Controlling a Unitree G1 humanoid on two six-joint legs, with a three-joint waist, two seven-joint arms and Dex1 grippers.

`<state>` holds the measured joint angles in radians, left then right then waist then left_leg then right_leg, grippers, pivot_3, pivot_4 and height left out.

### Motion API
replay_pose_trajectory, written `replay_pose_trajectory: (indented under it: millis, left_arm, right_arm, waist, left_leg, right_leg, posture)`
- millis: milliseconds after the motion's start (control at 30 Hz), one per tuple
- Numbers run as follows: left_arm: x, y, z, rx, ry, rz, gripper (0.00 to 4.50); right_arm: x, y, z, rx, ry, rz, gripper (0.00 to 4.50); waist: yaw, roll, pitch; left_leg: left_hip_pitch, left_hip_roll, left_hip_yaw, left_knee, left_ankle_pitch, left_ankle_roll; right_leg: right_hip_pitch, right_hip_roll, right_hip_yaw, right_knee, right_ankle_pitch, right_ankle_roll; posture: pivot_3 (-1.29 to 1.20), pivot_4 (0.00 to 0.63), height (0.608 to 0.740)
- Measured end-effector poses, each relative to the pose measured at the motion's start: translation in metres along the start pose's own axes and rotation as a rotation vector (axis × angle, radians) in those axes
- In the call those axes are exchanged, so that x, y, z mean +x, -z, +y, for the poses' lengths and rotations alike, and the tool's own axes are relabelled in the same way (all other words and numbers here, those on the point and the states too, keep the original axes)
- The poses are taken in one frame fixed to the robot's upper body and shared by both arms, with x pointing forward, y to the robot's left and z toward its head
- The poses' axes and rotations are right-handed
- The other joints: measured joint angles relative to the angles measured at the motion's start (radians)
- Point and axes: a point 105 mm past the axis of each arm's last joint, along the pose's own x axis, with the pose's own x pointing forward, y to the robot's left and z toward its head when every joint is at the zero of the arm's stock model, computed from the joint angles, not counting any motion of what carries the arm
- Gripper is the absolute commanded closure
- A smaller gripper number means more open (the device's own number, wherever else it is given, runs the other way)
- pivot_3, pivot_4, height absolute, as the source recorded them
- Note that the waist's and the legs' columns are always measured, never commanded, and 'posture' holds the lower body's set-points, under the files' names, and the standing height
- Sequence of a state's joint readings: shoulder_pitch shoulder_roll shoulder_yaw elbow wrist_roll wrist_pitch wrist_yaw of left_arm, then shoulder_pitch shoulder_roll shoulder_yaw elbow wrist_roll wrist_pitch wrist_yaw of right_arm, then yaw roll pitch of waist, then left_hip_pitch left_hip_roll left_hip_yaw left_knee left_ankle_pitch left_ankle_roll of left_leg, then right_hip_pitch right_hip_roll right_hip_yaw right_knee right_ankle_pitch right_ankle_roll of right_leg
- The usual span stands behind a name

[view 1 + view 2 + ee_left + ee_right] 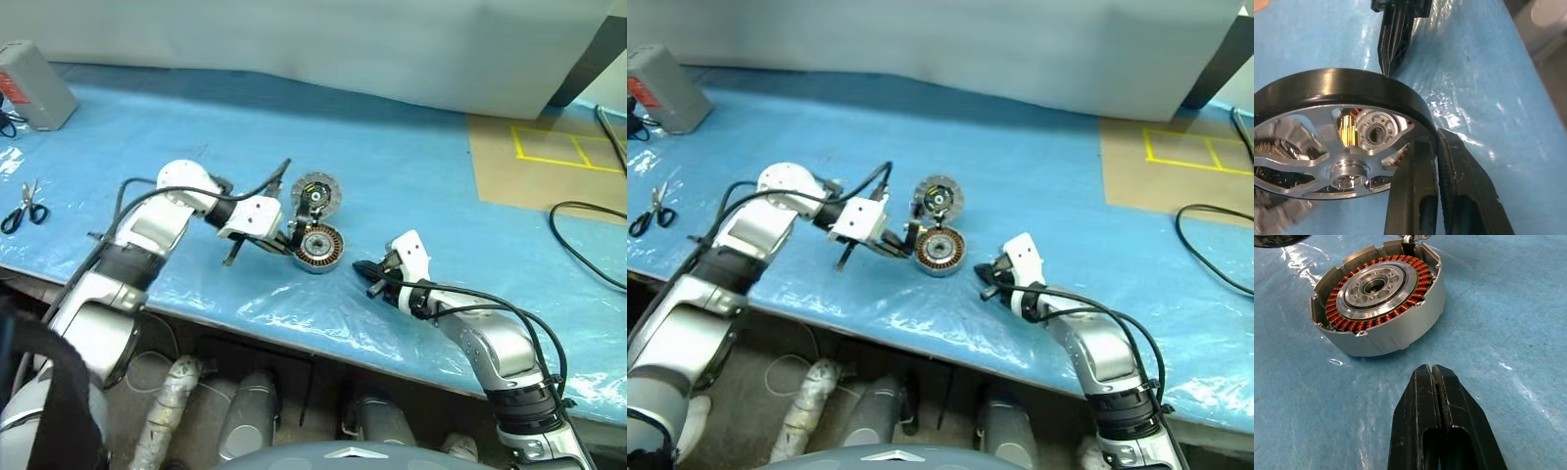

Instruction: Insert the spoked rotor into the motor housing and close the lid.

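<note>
overhead, a blue plastic sheet (411,166) covers the table; the motor housing (318,247), a silver cup ringed with copper windings, sits near its front edge; the ribbed silver lid (315,193) lies just behind it; the left gripper (291,238) reaches in from the left, right against the housing's left side, while the right gripper (373,277) rests a little to the housing's right, apart from it; scissors (24,208) and a grey box (31,86) lie far left.
left wrist view: the black fingers (1415,196) are pinched on the rim of the spoked rotor (1339,132), a black wheel with silver spokes, held above the sheet; the other gripper's tip shows beyond it.
right wrist view: both fingers (1422,421) are pressed together, holding nothing; the housing (1378,298) sits ahead of them, windings facing up.
</note>
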<state>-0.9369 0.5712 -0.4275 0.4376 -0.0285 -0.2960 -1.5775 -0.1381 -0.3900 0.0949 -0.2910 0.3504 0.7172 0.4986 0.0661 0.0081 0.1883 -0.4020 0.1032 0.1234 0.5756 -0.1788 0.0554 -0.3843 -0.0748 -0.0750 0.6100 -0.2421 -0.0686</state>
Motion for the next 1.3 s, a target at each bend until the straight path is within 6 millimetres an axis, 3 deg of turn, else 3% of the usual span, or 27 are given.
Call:
replay_pose_trajectory:
  millis: [233, 467, 967, 1200, 1300]
  left_arm:
    - [0.003, 0.028, 0.002, 0.136, 0.214, 0.206, 4.47]
    - [0.014, 0.024, 0.014, 0.232, 0.286, 0.234, 4.47]
    - [0.023, 0.026, 0.017, 0.216, 0.286, 0.231, 4.47]
    - [0.031, 0.020, 0.026, 0.237, 0.217, 0.201, 2.47]
    - [0.030, 0.019, 0.029, 0.224, 0.190, 0.190, 2.47]
  right_arm:
    - [0.001, 0.002, 0.001, 0.026, 0.021, -0.011, 4.50]
    - [0.001, 0.007, 0.000, 0.056, 0.049, -0.012, 4.50]
    - [0.001, 0.005, 0.002, 0.059, 0.063, -0.029, 4.50]
    - [0.001, 0.007, 0.002, 0.061, 0.064, -0.029, 4.50]
    - [0.000, 0.008, 0.002, 0.064, 0.064, -0.028, 4.50]
  waist:
    - [0.001, 0.000, 0.000]
    - [0.004, 0.000, 0.000]
    - [0.005, 0.000, 0.000]
    - [0.003, 0.000, 0.000]
    - [0.004, 0.000, 0.000]
  left_leg:
    - [-0.002, 0.000, 0.000, -0.001, 0.000, 0.000]
    - [-0.002, 0.000, 0.000, -0.001, 0.000, 0.001]
    - [-0.001, 0.000, 0.000, 0.000, 0.002, 0.004]
    - [-0.001, 0.000, 0.000, 0.000, 0.000, 0.007]
    - [-0.001, 0.000, 0.000, 0.000, 0.000, 0.008]
  right_leg:
    - [-0.002, 0.000, -0.001, 0.000, 0.000, 0.000]
    - [-0.001, 0.000, -0.001, 0.000, 0.000, 0.000]
    - [0.000, -0.001, -0.002, 0.000, 0.000, 0.000]
    - [0.000, -0.001, -0.002, 0.000, 0.000, 0.000]
    - [0.000, -0.001, -0.002, 0.000, 0.000, 0.000]
  posture:
    - [0.00, 0.150, 0.740]
    - [0.00, 0.150, 0.740]
    - [0.00, 0.150, 0.740]
    - [0.00, 0.150, 0.740]
    - [0.00, 0.150, 0.740]
